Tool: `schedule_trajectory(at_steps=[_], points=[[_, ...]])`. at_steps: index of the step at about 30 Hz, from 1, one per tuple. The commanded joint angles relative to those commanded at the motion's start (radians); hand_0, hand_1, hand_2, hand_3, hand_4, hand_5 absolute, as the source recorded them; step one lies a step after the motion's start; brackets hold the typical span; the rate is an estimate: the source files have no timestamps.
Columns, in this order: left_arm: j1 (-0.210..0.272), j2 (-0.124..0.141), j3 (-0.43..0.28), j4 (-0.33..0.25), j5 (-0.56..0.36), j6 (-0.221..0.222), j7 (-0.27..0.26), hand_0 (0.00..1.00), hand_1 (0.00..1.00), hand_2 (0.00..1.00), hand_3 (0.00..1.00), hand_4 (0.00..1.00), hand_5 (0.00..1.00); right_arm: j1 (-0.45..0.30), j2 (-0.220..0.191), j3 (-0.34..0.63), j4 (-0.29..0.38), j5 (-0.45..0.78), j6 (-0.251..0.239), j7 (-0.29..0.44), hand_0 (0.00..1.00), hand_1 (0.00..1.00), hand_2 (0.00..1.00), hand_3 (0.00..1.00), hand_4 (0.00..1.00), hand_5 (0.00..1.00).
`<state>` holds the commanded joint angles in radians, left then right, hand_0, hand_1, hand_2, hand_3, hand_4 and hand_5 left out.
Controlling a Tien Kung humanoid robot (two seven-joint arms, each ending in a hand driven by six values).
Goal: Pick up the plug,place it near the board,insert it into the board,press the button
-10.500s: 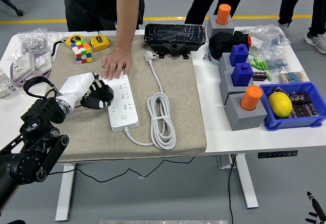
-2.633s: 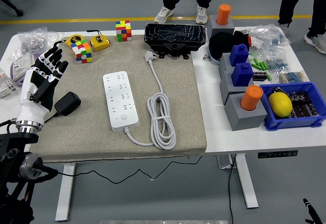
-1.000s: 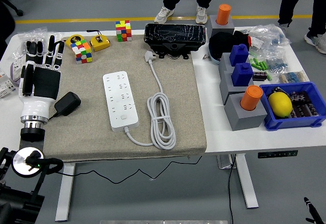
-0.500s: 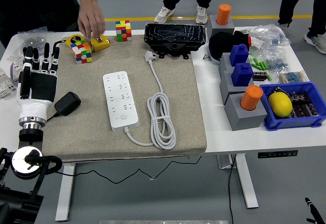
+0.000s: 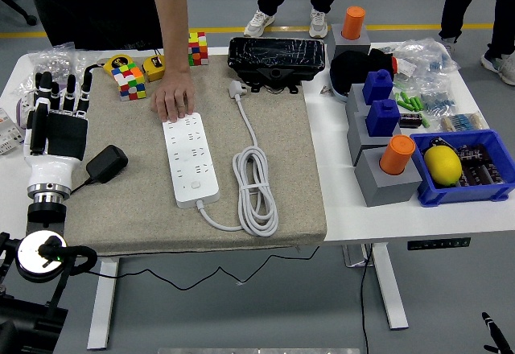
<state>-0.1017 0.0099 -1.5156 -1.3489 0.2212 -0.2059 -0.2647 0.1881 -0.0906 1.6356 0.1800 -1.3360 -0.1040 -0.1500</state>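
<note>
A black plug adapter (image 5: 107, 164) lies on the beige mat, left of the white power strip (image 5: 190, 157). My left hand (image 5: 58, 121) is raised flat just left of the plug, fingers spread and holding nothing. A person's hand (image 5: 175, 99) rests palm down on the far end of the strip. The strip's white cable (image 5: 255, 185) coils to its right and ends in a white plug (image 5: 236, 88) near the back.
Two colour cubes (image 5: 129, 80) (image 5: 195, 48), a yellow tape measure (image 5: 156, 67) and a black box (image 5: 278, 58) sit at the back. Grey blocks with blue and orange pegs (image 5: 387, 165) and a blue bin (image 5: 467, 166) stand on the right. Bags lie at the far left (image 5: 52, 62).
The person's hand came down from the tape measure onto the far end of the power strip. My left hand stayed raised and open beside the plug.
</note>
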Motion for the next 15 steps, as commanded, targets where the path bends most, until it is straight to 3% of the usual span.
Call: schedule_trajectory(at_steps=[3, 4, 9, 10, 15], points=[[-0.002, 0.001, 0.004, 0.0, 0.007, -0.024, -0.002, 0.74, 0.492, 0.347, 0.431, 0.711, 0.002, 0.001, 0.0, 0.0, 0.0, 0.0, 0.0, 0.0, 0.998, 0.863, 0.777, 0.84, 0.998, 0.998], [-0.003, 0.001, 0.005, 0.001, 0.008, -0.029, -0.003, 0.778, 0.643, 0.49, 0.456, 0.922, 0.05, 0.001, 0.0, 0.0, 0.0, 0.001, 0.0, 0.0, 0.998, 0.862, 0.777, 0.838, 0.998, 0.998], [-0.003, 0.001, 0.016, 0.007, 0.013, -0.057, -0.005, 0.778, 0.643, 0.49, 0.456, 0.922, 0.05, 0.003, 0.0, -0.001, 0.0, 0.003, 0.0, 0.002, 0.998, 0.862, 0.777, 0.838, 0.998, 0.998], [-0.003, 0.001, 0.02, 0.007, 0.012, -0.068, -0.007, 0.827, 0.827, 0.704, 0.518, 0.998, 0.224, 0.003, 0.0, -0.002, 0.0, 0.003, 0.0, 0.002, 0.998, 0.863, 0.778, 0.839, 0.998, 0.998], [-0.005, 0.0, 0.028, 0.007, 0.013, -0.09, -0.012, 0.827, 0.827, 0.704, 0.518, 0.998, 0.224, 0.004, -0.001, 0.0, 0.0, 0.002, 0.0, 0.001, 0.998, 0.863, 0.778, 0.839, 0.998, 0.998]])
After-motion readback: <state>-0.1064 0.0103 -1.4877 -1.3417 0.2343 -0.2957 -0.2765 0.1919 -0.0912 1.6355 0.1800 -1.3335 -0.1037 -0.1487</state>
